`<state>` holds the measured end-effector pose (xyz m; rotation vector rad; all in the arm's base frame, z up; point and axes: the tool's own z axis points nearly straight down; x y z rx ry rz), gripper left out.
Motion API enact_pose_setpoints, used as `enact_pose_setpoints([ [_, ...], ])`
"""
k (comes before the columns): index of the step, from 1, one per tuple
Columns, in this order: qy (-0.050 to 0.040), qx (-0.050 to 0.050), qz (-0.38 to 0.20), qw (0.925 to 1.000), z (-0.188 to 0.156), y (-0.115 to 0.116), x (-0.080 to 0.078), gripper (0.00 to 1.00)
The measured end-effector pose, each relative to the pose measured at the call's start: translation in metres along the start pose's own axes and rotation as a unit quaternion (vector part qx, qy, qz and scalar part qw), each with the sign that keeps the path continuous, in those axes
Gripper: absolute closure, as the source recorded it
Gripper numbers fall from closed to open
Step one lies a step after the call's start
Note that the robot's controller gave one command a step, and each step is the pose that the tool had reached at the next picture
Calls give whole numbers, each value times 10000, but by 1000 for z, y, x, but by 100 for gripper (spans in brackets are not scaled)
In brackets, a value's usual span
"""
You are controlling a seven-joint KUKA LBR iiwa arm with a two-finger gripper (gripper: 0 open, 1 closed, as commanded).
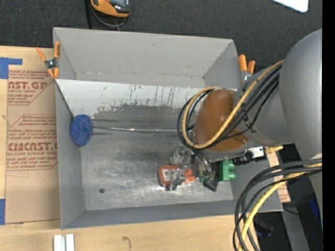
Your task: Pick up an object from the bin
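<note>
Arm (301,98): reaching in from the right, bent low, likely to get at the small clutter below.
Bin (141,51): grey metal, sloped walls, floor mostly bare.
End effector (189,170): down near the floor at the near right corner; opening and any hold cannot be told.
Blue ball (80,130): resting against the left wall, well apart.
Orange-and-white object (168,175): small, just beside the End effector, probably the target.

On my screen the arm (306,98) is a fat, rounded, pale grey shell, and its wrist wears a glossy orange-brown cover (217,120). Black and yellow cables (184,120) loop round that cover and trail off below, a green block (226,170) sits under it, and the gripper (187,166) is dull metal with black parts.
</note>
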<state>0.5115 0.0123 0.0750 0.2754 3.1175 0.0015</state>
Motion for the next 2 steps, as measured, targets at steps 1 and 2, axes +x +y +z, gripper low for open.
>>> enact_pose_setpoints([
  [1, 4, -10, -369, 9993, 1, -5, 0, 100],
  [2, 17, -9, -244, 9997, -179, 40, 8, 100],
])
